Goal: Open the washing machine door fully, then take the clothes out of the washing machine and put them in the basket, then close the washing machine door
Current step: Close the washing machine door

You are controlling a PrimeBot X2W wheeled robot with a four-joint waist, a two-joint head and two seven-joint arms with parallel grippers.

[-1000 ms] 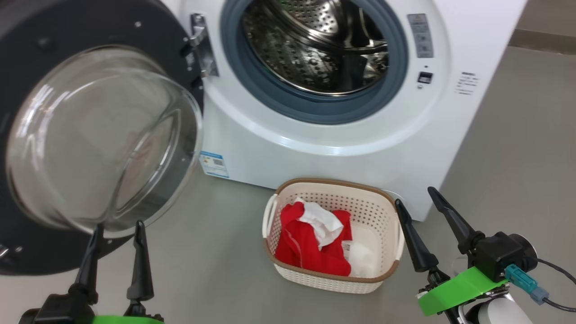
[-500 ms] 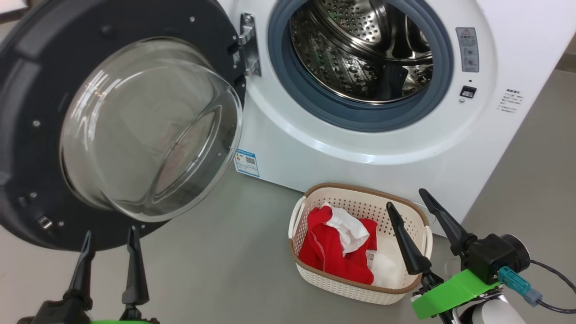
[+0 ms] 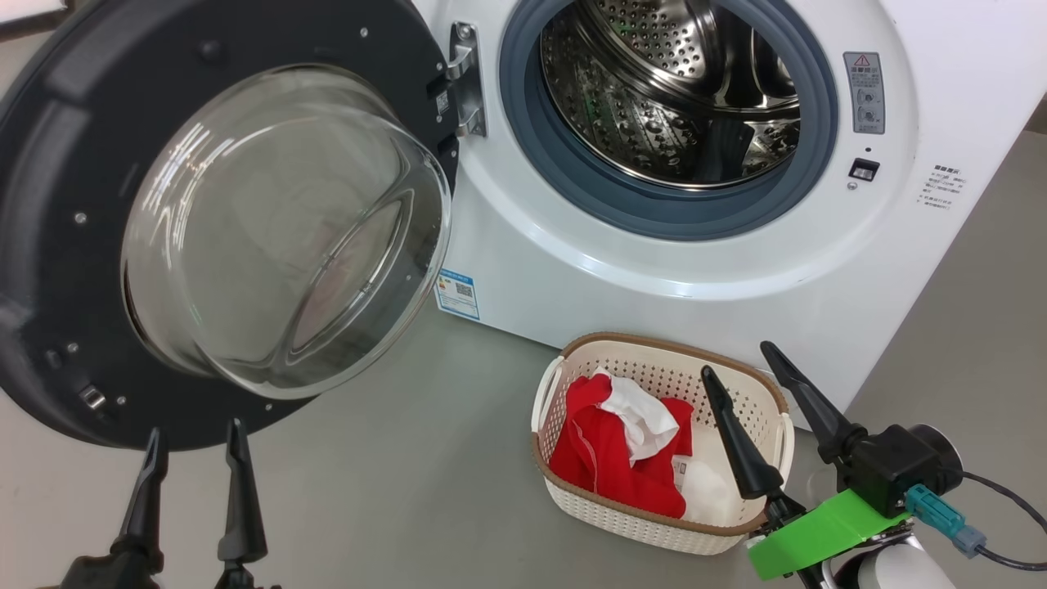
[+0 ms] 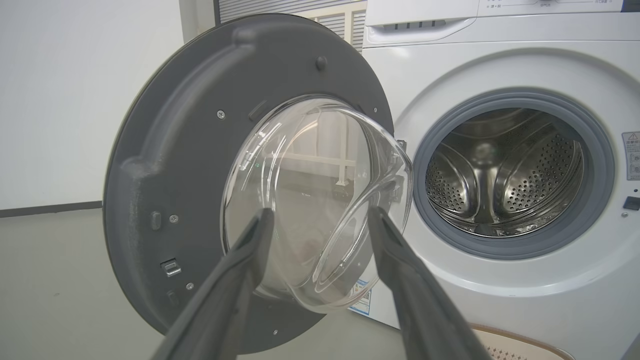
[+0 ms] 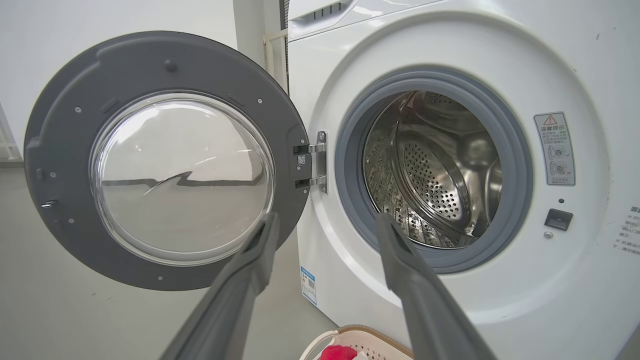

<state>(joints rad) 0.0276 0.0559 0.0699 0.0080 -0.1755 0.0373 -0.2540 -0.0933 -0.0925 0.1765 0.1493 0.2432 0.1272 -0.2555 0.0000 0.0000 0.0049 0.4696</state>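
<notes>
Now the washing machine door (image 3: pixel 74 204) is hanging wide open to the left of the washing machine (image 3: pixel 654 278). Its glass bowl (image 3: pixel 278 229) is bulging toward the robot, and in the head view its lower rim is sitting just above the left gripper (image 3: pixel 195 429). Bare grey floor (image 3: pixel 409 483) is stretching between the door and the basket (image 3: pixel 654 339), leaving open room in the middle. The basket is standing on the floor close against the machine's front, below the steel drum (image 3: pixel 671 90). The clothes (image 3: pixel 605 458), red and white, are lying inside it toward its left side.

Compared with a second ago, everything in the head view is sitting further right, which is the camera turning. Door, basket and clothes are keeping their places.

The right gripper (image 3: pixel 738 360) is hovering at the basket's right end, one finger crossing in front of its rim. Both grippers are standing with fingers spread wide, holding nothing and touching nothing.
</notes>
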